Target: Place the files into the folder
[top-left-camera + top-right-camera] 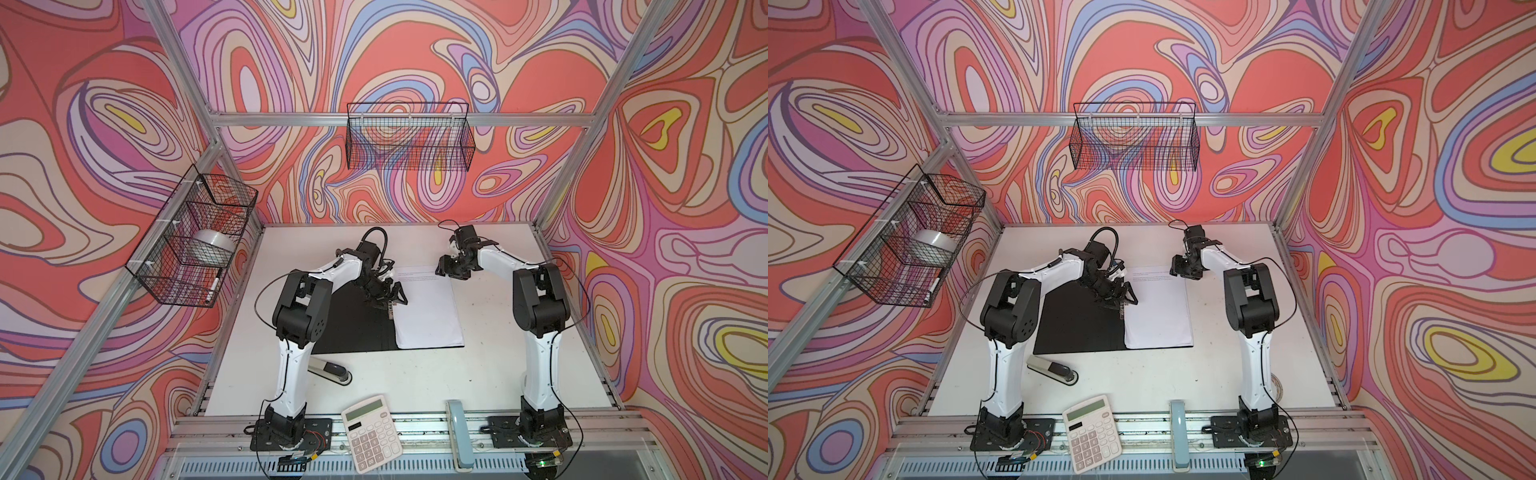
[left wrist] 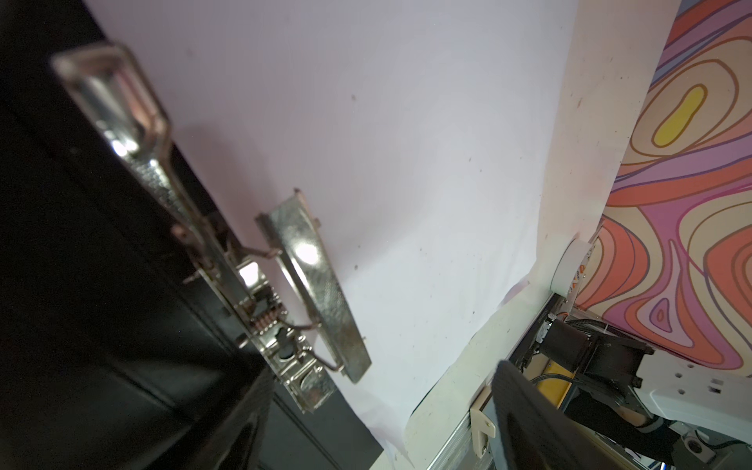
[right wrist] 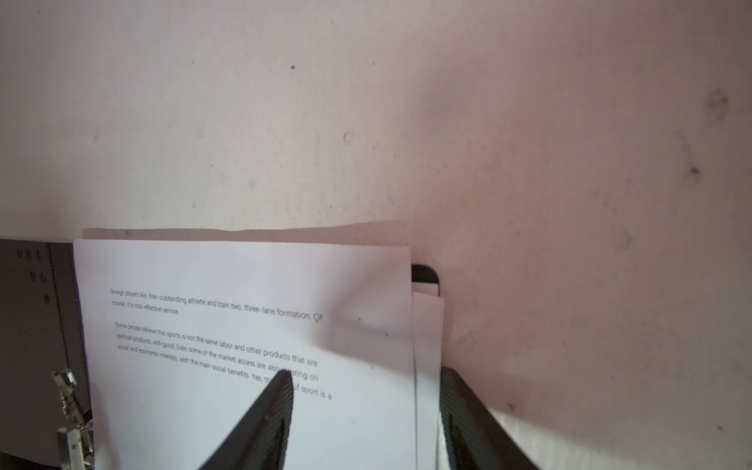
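The left gripper [image 1: 386,301] stands wide and empty astride the clip [image 2: 313,285], mid-frame in both top views. The right gripper [image 3: 366,376], half open and holding nothing, straddles the upper right edge of the files [image 1: 428,311], which lie on the right half of the open folder [image 1: 349,328]. Clamping looks like the step in hand: keep the sheets square to the spine and press the lever [image 2: 110,93] down evenly.

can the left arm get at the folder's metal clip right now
Probably yes: the left pincer hangs open just over the metal clip on the folder spine, nothing between; the right pincer is off at the files' corner.
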Controlling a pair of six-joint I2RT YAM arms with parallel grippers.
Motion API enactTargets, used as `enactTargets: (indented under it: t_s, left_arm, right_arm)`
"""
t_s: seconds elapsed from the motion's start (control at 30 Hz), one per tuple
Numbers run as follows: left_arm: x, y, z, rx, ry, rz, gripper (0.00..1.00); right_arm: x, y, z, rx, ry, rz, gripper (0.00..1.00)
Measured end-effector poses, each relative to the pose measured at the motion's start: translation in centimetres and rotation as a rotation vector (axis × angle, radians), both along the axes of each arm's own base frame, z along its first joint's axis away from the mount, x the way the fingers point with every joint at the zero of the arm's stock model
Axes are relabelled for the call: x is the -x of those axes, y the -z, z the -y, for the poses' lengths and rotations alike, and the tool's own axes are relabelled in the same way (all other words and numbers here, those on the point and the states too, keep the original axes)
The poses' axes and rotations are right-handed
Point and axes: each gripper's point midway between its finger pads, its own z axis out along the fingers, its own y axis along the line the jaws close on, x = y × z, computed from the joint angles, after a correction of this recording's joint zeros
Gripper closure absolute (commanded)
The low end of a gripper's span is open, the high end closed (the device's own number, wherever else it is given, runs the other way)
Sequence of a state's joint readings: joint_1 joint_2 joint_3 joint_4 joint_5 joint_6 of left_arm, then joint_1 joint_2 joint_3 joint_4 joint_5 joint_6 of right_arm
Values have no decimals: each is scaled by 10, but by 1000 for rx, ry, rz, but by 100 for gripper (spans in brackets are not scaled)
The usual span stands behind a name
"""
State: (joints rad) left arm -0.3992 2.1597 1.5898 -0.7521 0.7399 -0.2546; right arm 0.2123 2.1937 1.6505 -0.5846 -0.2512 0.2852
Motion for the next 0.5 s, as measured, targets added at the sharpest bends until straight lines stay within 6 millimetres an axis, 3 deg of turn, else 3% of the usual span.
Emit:
enactTargets:
  t_s: [0.5]
  left_arm:
    - [1,0,1,9,1,-6,15]
  right_arm:
    - [-2,1,4,30,-5,12,40]
